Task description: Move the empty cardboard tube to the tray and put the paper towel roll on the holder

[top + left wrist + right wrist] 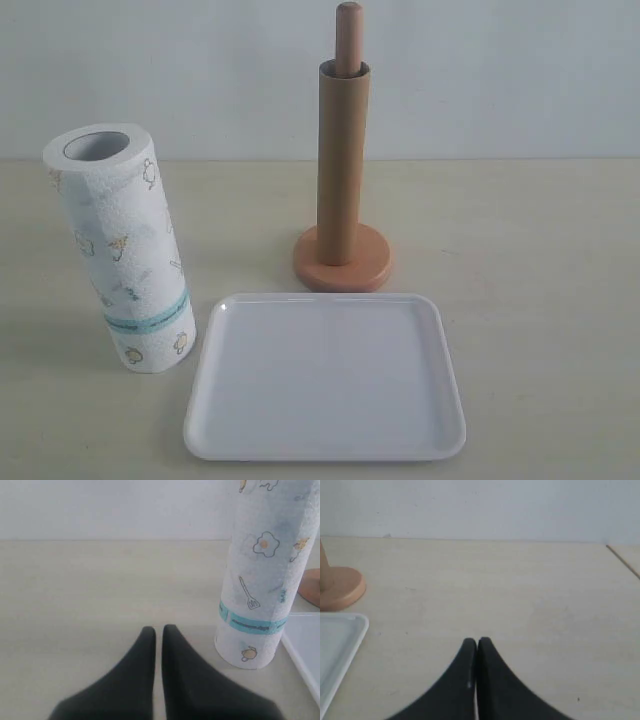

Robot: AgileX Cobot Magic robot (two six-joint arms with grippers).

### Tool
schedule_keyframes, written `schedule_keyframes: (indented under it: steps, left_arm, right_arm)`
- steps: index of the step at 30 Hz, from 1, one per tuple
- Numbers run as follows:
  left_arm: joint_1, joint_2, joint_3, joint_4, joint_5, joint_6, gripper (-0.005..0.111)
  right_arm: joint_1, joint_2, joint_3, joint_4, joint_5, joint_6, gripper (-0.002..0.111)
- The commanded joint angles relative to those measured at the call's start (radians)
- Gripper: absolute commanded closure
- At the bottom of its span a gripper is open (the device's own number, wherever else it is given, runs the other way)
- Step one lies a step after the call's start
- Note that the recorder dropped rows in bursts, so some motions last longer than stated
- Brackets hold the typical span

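The pale table point(560, 300) carries everything. The white tray point(325, 375) lies flat at its near side, and its whole floor shows bare, rim to rim. The paper towel roll point(125, 260) stands on end just beside the tray's left edge, hollow core open upward, its teal band low down. The wooden holder point(372, 260) stands just behind the tray's far edge. The empty cardboard tube point(343, 160) sits upright around the holder's dowel, its foot on the disc base and the rounded dowel tip poking out of the top. The left gripper point(158, 630) is low over the table on the roll's side away from the tray, fingers nearly together, holding nothing. The right gripper point(477, 641) is off the tray's right side, fingers pressed together
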Motion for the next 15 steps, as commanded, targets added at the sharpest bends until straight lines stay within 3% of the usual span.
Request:
schedule_keyframes:
  steps: [1, 7, 11, 12, 14, 15]
  left_arm:
    - [0.005, -0.002, 0.004, 0.000, -0.003, 0.005, 0.103]
    - [0.005, -0.002, 0.004, 0.000, -0.003, 0.005, 0.103]
    - [0.005, -0.002, 0.004, 0.000, -0.003, 0.005, 0.103]
    - [0.005, -0.002, 0.004, 0.000, -0.003, 0.005, 0.103]
    - [0.005, -0.002, 0.004, 0.000, -0.003, 0.005, 0.103]
    - [0.005, -0.002, 0.004, 0.000, -0.003, 0.005, 0.103]
  right_arm:
    - [0.000, -0.005, -0.001, -0.012, -0.196, -0.018, 0.109]
    - [0.000, -0.005, -0.001, -0.002, -0.424, 0.006, 0.109]
    - [0.000, -0.005, -0.001, 0.027, -0.703, 0.248, 0.109]
    - [0.000, -0.005, -0.001, 0.017, -0.936, 0.346, 0.109]
    - [0.000, -0.005, -0.038, -0.037, -1.069, 0.398, 0.109]
    - [0.000, -0.005, -0.074, -0.068, -1.046, 0.406, 0.109]
